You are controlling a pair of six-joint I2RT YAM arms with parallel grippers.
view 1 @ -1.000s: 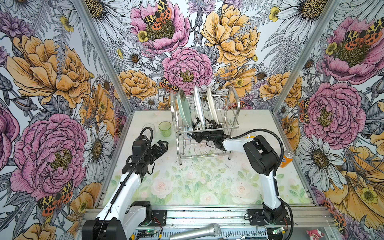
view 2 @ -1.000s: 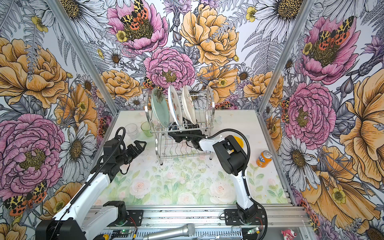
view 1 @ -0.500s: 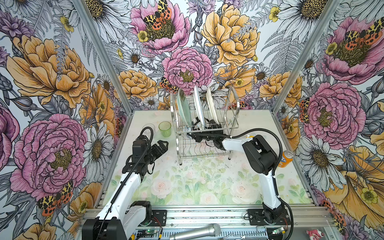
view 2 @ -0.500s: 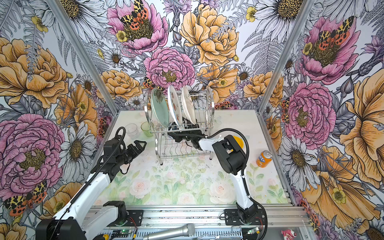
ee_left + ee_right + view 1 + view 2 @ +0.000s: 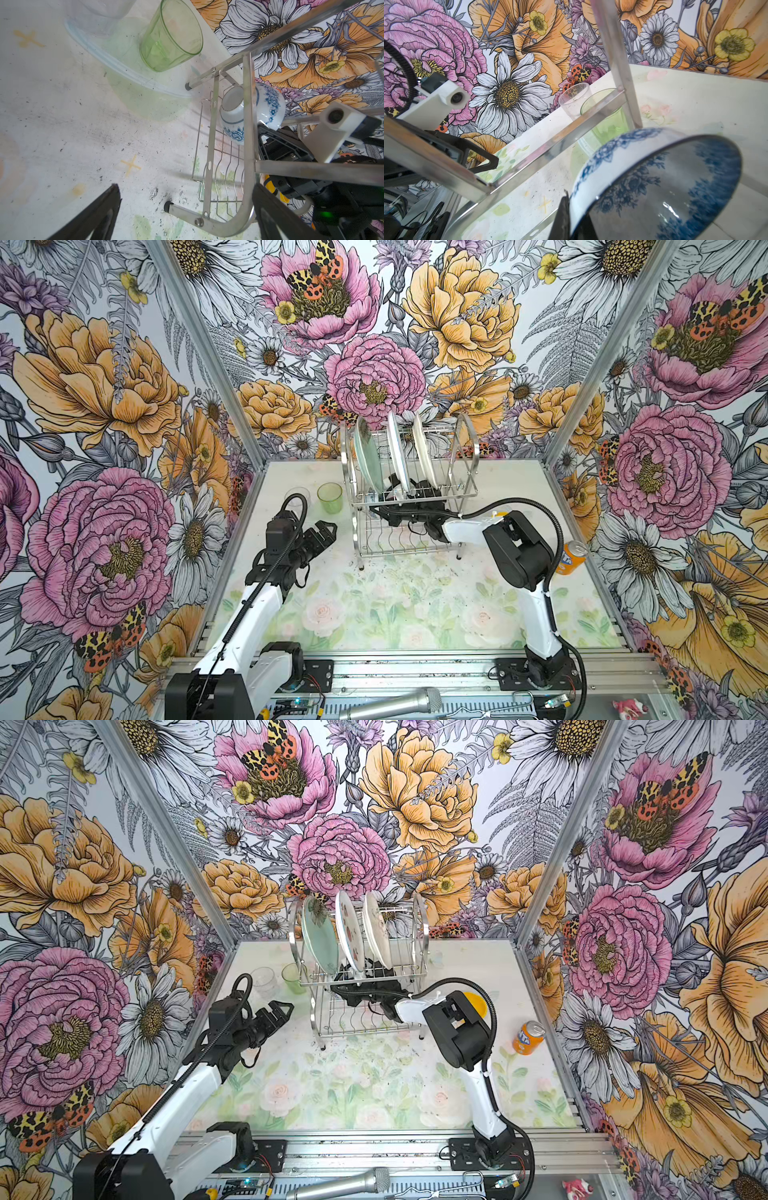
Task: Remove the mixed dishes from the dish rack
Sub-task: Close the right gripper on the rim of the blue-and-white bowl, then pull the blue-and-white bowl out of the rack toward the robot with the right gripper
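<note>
The dish rack [image 5: 469, 448] [image 5: 420, 928] stands at the back of the table, with a pale green plate [image 5: 368, 458], a white plate [image 5: 397, 456] and a cream plate [image 5: 424, 456] upright in its upper shelf. My right gripper [image 5: 576, 216] [image 5: 395, 506] reaches into the lower tier and is shut on the rim of the blue-and-white bowl [image 5: 654, 176] [image 5: 268, 106], which is tilted on its side. My left gripper [image 5: 326, 531] [image 5: 185, 187] hangs open and empty just left of the rack. The green tumbler [image 5: 330, 497] [image 5: 170, 39] and clear glass [image 5: 297, 495] [image 5: 574, 99] stand on the table left of the rack.
A yellow bowl [image 5: 476, 1000] sits on the table right of the rack, mostly behind my right arm. An orange soda can [image 5: 571, 558] stands near the right wall. The rack's front left foot [image 5: 167, 205] is close to my left fingers.
</note>
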